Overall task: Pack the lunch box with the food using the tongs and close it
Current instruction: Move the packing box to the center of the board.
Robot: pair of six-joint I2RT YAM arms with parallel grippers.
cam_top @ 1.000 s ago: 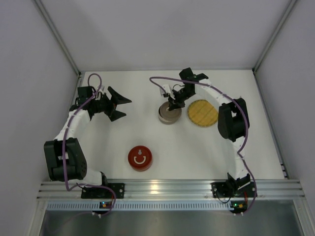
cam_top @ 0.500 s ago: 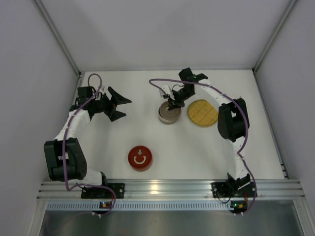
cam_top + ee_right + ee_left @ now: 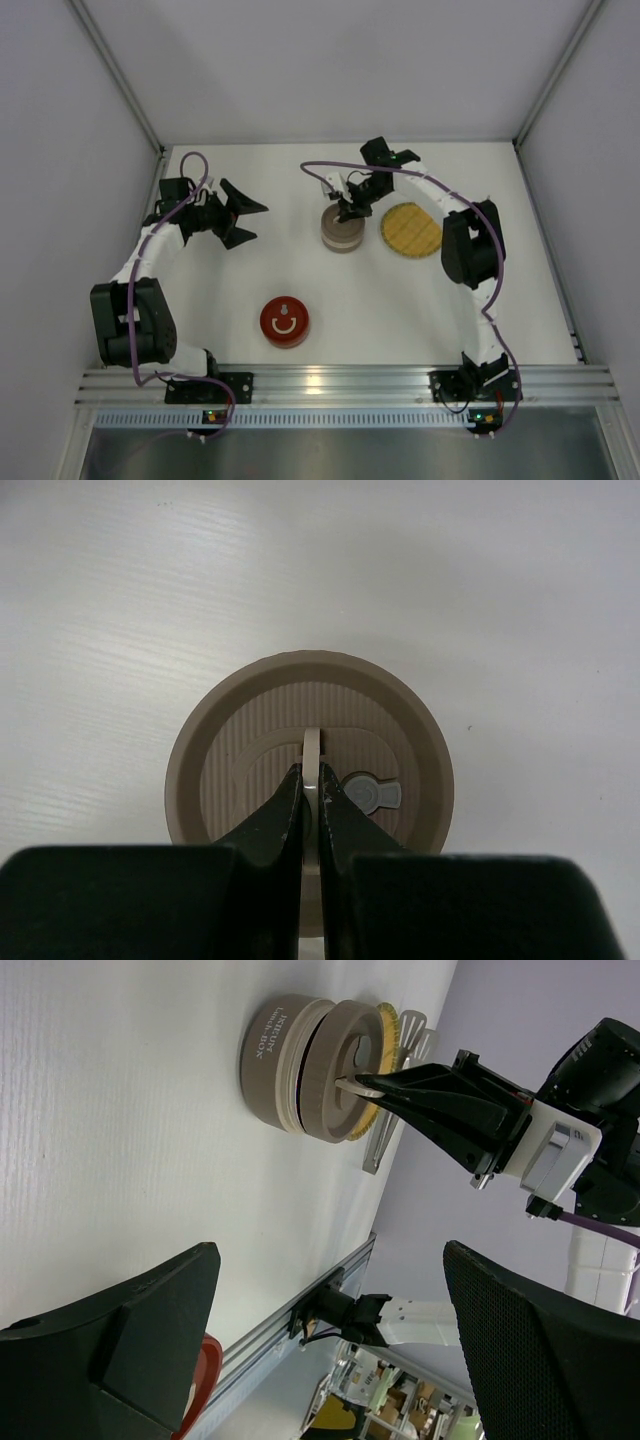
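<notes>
The lunch box [image 3: 340, 234] is a round beige pot with its ribbed lid [image 3: 240, 770] on top. My right gripper [image 3: 311, 780] is shut on the lid's thin upright handle [image 3: 311, 742], directly above the box [image 3: 300, 1070]. From the left wrist, that right gripper [image 3: 360, 1082] reaches in from the side. The silver tongs [image 3: 378, 1145] lie on the table beside the box, by the yellow plate [image 3: 385, 1040]. My left gripper [image 3: 258, 222] stands open and empty, well left of the box. No food shows in any view.
The round yellow woven plate [image 3: 411, 230] lies just right of the lunch box, with nothing on it. A red round disc with a white smiley mark [image 3: 285, 321] sits near the front centre. White walls close in the table at back and sides.
The right gripper, still shut on the lid handle, has crept slightly towards the back left. The left arm has not moved.
</notes>
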